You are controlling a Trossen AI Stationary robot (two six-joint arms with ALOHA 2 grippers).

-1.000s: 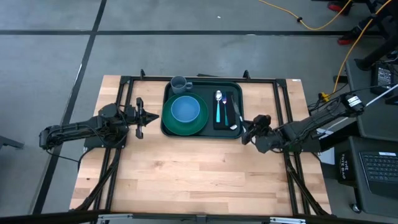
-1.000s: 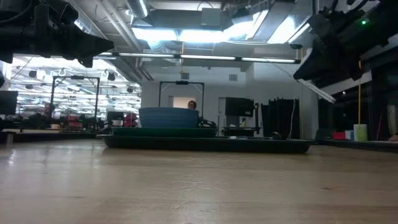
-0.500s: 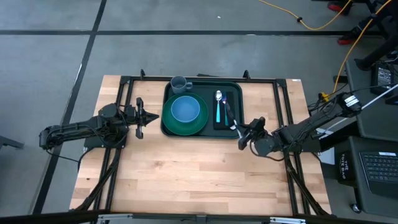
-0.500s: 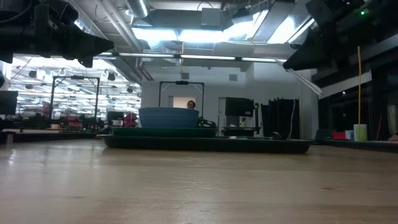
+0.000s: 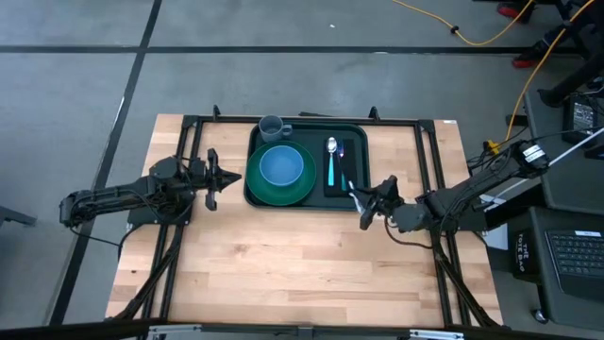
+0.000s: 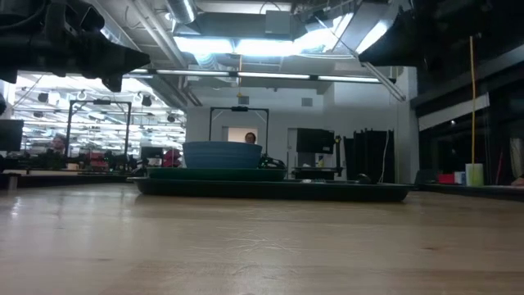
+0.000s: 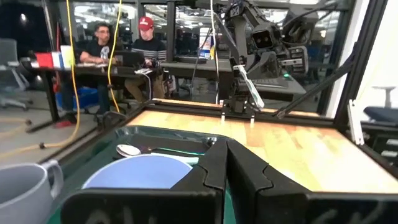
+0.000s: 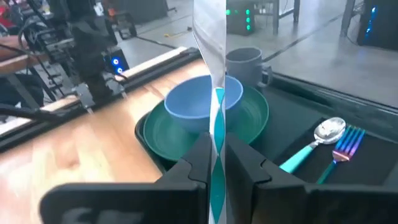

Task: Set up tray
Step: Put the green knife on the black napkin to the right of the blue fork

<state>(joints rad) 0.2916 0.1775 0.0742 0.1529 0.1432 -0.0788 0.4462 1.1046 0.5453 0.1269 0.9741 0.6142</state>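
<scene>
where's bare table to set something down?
Wide bare wood in front of the tray, between both arms. Crowded: tray holds plate with bowl, mug, spoon; right hand holds a knife at its corner.

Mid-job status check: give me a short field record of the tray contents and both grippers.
tray: large dark green rectangular plastic tray, far middle of table
plate: round green plate on tray, blue bowl on it
mug: grey mug, tray's far left corner
mat: flat black rectangular mat, teal-handled spoon on it
right gripper: fingers shut on teal-handled knife, at tray's near right corner
left gripper: fingers shut, empty, left of tray
</scene>
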